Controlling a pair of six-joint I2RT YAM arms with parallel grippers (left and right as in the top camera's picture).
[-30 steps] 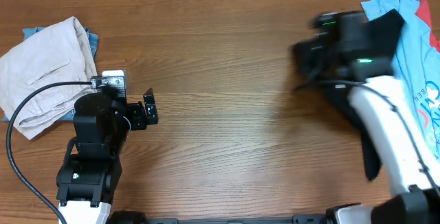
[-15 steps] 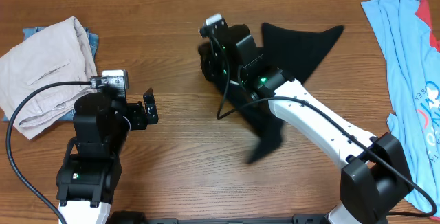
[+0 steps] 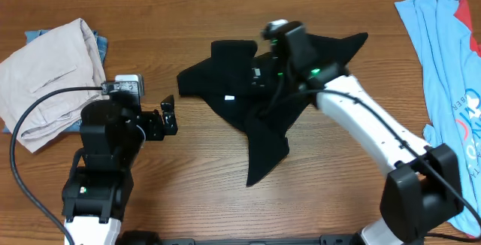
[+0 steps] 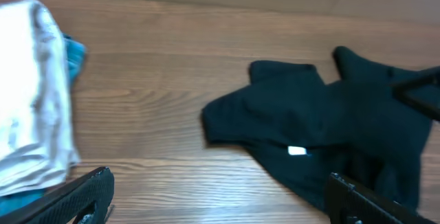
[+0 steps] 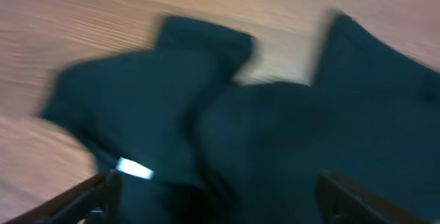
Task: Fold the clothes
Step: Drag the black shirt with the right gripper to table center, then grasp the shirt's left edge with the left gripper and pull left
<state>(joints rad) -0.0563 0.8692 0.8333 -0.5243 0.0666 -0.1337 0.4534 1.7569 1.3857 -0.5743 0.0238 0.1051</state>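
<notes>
— The large plain black fabric shirt (image 3: 218,87) lies crumpled in the middle of the brown wooden table (image 3: 225,215), its white neck label (image 3: 229,98) showing. Can we count anything as folded?
— Yes. We see the folded beige trousers (image 3: 49,72) stacked at the far left and the light-blue tee (image 3: 443,57) strewn at the right edge. Only the trousers look neat to us.
— And our pincers?
— Our right gripper (image 5: 216,177) hovers over the shirt, fingers spread wide, pinching nothing. Our left gripper (image 3: 170,115) sits just beside the shirt's left edge, likewise spread and empty.
— Then we judge the task partly done: the shirt needs flattening, and its every fold is left to do
</notes>
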